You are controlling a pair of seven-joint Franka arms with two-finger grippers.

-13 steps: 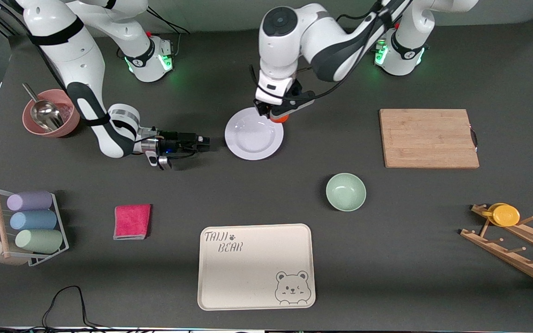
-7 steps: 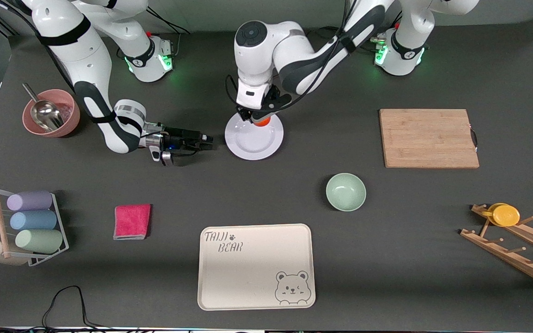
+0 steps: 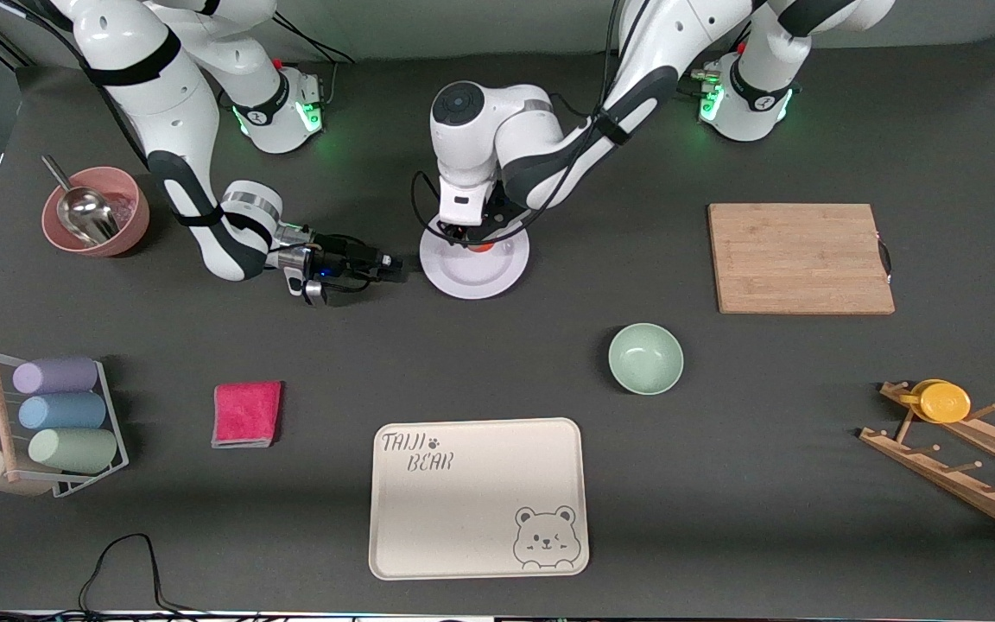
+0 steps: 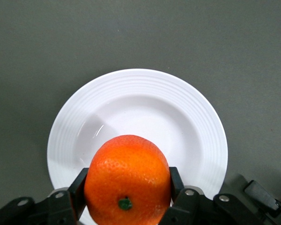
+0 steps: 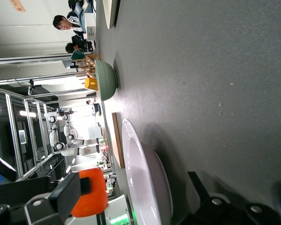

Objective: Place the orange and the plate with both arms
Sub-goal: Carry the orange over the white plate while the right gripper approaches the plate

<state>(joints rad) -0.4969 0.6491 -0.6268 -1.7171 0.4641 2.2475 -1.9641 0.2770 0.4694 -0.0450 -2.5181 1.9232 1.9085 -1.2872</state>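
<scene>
Step in hand: You are bringing the orange (image 4: 127,178) down to the white plate (image 3: 473,275) with the left gripper (image 3: 473,238). I think this step is close to done, but the orange is not let go yet.

How to do it well: Go down slowly and straight. Aim for the flat middle of the plate, not the wide rim. Open the jaws only when the orange is touching the plate or just above it. An orange is round, so it may roll if you drop it from high up. Then lift straight up so you do not bump it.

Left gripper: It is over the plate, on the part of the plate nearer the robots' bases. Its jaws are squeezed tight on the orange, one on each side.

Orange and jaws: In the left wrist view the orange sits between the two jaws with its little green stem end showing. The plate is right below it. In the right wrist view the orange (image 5: 92,193) hangs above the plate (image 5: 145,187), not touching it.

Right gripper (image 3: 385,263): It waits low by the surface, just beside the plate's edge toward the right arm's end. Its jaws are wide apart and hold nothing.

Watch out: I think the right gripper is close enough to nudge the plate, so keep it still while you let the orange go.
</scene>
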